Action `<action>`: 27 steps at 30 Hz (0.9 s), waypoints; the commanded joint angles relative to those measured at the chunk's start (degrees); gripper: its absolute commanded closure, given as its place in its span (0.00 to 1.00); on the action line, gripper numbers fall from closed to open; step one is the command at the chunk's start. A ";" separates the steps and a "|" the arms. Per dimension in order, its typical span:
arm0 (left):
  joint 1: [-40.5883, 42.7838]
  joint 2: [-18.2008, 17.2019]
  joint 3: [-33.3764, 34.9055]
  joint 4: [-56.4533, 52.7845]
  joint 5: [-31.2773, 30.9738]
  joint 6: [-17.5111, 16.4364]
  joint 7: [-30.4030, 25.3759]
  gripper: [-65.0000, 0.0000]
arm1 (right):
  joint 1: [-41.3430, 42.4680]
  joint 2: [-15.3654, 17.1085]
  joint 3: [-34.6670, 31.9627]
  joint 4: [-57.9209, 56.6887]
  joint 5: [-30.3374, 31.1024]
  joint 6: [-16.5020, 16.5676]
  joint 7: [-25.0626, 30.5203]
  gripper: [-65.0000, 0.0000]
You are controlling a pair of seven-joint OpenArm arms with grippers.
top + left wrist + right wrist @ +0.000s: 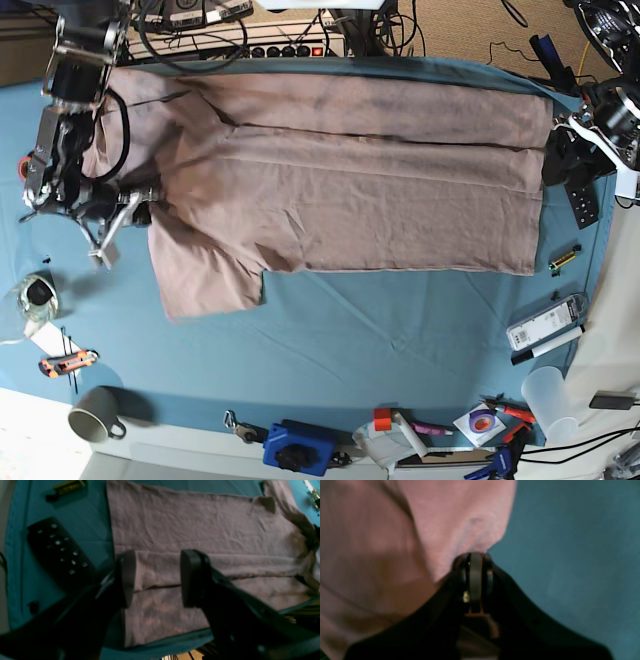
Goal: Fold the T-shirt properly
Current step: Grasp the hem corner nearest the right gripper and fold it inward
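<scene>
The mauve-tan T-shirt [350, 190] lies spread flat on the teal table cloth [400, 320], collar end at the left of the base view and hem at the right. A sleeve [205, 280] sticks out toward the front. My right gripper [150, 197] is shut on a pinch of shirt fabric [470, 525] at the shirt's left edge; in the right wrist view the gripper [476, 555] has its jaws closed. My left gripper [157, 580] is open and empty, hovering above the hem end of the shirt [200, 530], over a long fold line. In the base view it [555, 150] is at the shirt's right edge.
A black remote [60, 552] lies on the cloth beside the hem, also seen in the base view [583, 205]. A yellow-green item [68, 486] lies farther off. A power strip [250, 40] and cables line the back edge. A mug [95, 412], tools and a white box [545, 325] sit along the front and right.
</scene>
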 commanded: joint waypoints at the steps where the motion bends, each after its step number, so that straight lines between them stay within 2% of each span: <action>1: -0.26 -0.92 -0.33 0.81 -1.05 -0.07 -1.46 0.54 | -0.68 1.03 0.74 3.08 1.11 0.22 0.17 1.00; 6: -0.26 -0.92 -0.33 0.81 -1.05 -0.07 -1.44 0.54 | -7.89 0.98 5.53 14.43 4.55 0.31 0.09 1.00; 9: -0.26 -0.92 -0.33 0.81 -1.05 -0.07 -1.46 0.54 | -11.63 0.98 9.27 19.87 6.12 2.08 0.13 1.00; 13: -0.26 -0.92 -0.33 0.81 -1.05 -0.07 -1.46 0.54 | -13.11 1.01 12.02 21.16 5.70 2.21 -0.37 1.00; 18: -0.26 -0.92 -0.33 0.81 -1.05 -0.07 -1.44 0.54 | -13.03 1.03 12.09 21.18 5.77 2.21 -3.91 1.00; 22: -0.24 -0.92 -0.33 0.81 -1.03 -0.09 -1.42 0.54 | -13.03 1.03 12.09 21.18 5.97 2.14 -5.60 0.72; 24: -0.24 -0.92 -0.33 0.81 -0.98 -0.09 -1.40 0.54 | -12.98 1.03 12.09 21.20 6.29 1.86 -5.55 0.70; 27: -0.24 -0.92 -0.33 0.81 -0.61 -0.07 -1.42 0.54 | -12.15 1.16 12.48 21.20 9.94 1.53 -5.07 0.70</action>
